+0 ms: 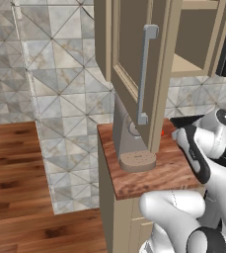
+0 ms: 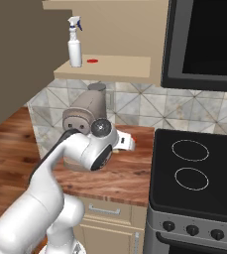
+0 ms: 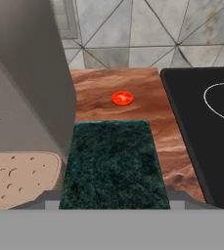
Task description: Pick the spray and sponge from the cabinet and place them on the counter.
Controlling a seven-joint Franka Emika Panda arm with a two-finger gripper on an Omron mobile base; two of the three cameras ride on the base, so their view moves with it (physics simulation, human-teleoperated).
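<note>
The sponge [image 3: 114, 163], with its dark green top up, fills the space between my gripper's [image 3: 114, 201] two finger tips, and the gripper is shut on it. It hangs low over the counter [image 3: 133, 83], next to the coffee machine; I cannot tell whether it touches the wood. The spray [image 2: 75, 42], a pale bottle with a pointed nozzle, stands upright on the left of the open cabinet's shelf [image 2: 115, 67]. The cabinet door [image 1: 134, 54] with its grey bar handle [image 1: 145, 74] is swung wide open above the counter [image 1: 154, 175].
A big grey coffee machine [image 2: 85, 116] stands at the counter's back left, close to the sponge. A small red thing [image 3: 122, 98] lies on the counter behind the sponge, and another [image 2: 92, 61] on the shelf. The black stovetop [image 2: 199, 168] borders the counter on the right.
</note>
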